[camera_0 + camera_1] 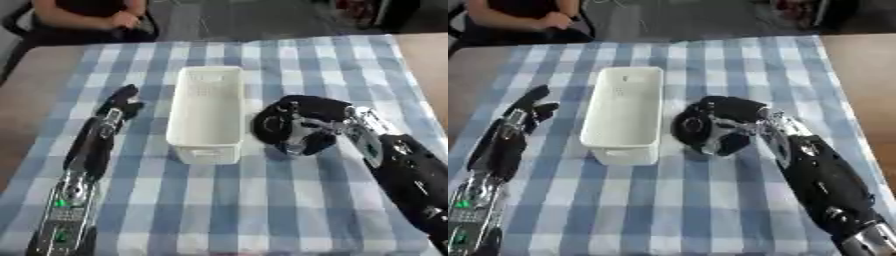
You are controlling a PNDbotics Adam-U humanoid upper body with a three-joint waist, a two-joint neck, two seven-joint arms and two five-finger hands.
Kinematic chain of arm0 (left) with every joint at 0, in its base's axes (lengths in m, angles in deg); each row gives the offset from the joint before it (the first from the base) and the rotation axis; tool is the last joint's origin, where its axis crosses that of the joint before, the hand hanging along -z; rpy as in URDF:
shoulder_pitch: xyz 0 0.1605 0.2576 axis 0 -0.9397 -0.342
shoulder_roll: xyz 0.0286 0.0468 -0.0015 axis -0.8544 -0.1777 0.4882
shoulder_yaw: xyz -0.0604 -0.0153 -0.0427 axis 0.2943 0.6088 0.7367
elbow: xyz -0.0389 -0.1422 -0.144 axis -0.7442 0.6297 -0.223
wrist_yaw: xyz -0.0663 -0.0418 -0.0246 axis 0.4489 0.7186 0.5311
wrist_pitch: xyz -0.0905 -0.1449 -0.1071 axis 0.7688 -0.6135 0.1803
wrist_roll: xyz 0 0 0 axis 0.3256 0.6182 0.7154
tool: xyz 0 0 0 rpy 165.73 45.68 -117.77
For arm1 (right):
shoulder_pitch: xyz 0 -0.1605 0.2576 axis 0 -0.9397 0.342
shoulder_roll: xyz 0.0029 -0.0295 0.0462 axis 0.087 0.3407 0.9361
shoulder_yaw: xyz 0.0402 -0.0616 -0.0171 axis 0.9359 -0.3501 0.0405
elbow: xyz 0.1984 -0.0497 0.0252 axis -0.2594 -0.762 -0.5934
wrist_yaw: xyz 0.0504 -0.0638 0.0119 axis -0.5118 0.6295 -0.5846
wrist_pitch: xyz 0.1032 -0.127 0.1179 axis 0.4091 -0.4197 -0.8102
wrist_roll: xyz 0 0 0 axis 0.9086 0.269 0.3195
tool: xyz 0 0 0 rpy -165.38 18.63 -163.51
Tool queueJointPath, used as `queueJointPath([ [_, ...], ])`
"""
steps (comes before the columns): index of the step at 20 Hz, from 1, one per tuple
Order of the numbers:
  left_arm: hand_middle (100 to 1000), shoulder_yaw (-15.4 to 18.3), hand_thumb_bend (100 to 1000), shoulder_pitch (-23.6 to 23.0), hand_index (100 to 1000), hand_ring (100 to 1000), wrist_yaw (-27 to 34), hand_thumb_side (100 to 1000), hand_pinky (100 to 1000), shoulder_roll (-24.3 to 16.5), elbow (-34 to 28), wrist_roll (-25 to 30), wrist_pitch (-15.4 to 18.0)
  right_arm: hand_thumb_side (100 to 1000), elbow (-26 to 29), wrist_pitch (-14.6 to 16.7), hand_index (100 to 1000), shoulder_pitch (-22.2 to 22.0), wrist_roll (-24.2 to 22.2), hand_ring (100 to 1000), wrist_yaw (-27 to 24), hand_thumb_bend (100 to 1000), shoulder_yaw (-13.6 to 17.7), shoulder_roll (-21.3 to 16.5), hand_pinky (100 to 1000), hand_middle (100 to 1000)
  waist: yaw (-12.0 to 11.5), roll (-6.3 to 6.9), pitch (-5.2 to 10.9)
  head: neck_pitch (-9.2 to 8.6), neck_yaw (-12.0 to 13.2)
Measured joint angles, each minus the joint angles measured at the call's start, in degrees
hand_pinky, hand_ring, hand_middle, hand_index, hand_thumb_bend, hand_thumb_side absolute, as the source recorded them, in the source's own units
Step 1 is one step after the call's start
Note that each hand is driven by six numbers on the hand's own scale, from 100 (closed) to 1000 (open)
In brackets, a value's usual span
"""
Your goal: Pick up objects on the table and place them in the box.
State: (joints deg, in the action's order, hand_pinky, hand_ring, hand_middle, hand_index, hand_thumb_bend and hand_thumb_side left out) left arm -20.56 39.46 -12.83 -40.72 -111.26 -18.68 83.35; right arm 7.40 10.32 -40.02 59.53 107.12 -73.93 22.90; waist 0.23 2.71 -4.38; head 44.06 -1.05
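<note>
The box (206, 112) stands lengthwise mid-bench on the checked cloth (262, 210), open top up, seemingly empty. The right hand (297, 127) sits just beside its right wall, fingers open; whether they hold anything cannot be told, since only dark and silver shapes show there. Being so near the rim suits a short lift across. The left hand (122, 102) lies open left of the box, probably parked clear. Bare cloth runs to the near edge.

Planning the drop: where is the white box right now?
The box stands mid-table on the checked cloth, between the left hand and the right hand.
</note>
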Motion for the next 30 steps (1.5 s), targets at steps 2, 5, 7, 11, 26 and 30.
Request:
queueJointPath([
  [2,1000,0.00,100,0.00,913,831,0.01,1000,904,0.00,0.00,0.02,0.02,775,0.00,-0.19,730,0.15,0.21,940,0.11,303,0.08,0.01,1000,923,-0.02,0.00,-0.01,0.00,0.00],
  [5,1000,0.00,100,0.00,912,831,0.01,1000,904,0.00,0.00,0.04,0.04,775,0.00,-0.48,730,0.22,0.47,940,0.13,304,0.09,0.01,1000,923,-0.05,0.01,-0.03,0.00,-0.01],
  [7,1000,0.00,100,0.00,912,831,0.01,1000,904,0.00,0.00,0.05,0.04,776,0.00,-0.63,730,0.31,0.54,940,0.13,304,0.10,0.01,1000,923,-0.05,0.01,-0.03,0.00,-0.01],
  [11,1000,-0.01,100,0.00,912,831,0.01,1000,904,0.00,0.00,0.07,0.05,776,-0.02,-0.93,729,0.81,0.67,940,0.14,306,0.14,-0.02,1000,923,-0.09,0.01,-0.05,0.00,-0.01],
  [26,1000,-0.01,100,0.00,909,834,0.01,1000,906,0.00,0.00,0.16,0.09,777,-0.15,-1.39,727,1.27,0.36,940,0.03,308,0.41,-0.05,1000,922,-0.13,0.01,-0.06,0.00,-0.04],
  [30,1000,-0.02,100,0.02,909,834,0.01,1000,906,0.00,0.00,0.32,0.08,777,-0.15,-1.43,727,1.28,0.33,940,0.03,308,0.42,-0.05,1000,922,-0.26,0.01,-0.11,0.00,-0.07],
])
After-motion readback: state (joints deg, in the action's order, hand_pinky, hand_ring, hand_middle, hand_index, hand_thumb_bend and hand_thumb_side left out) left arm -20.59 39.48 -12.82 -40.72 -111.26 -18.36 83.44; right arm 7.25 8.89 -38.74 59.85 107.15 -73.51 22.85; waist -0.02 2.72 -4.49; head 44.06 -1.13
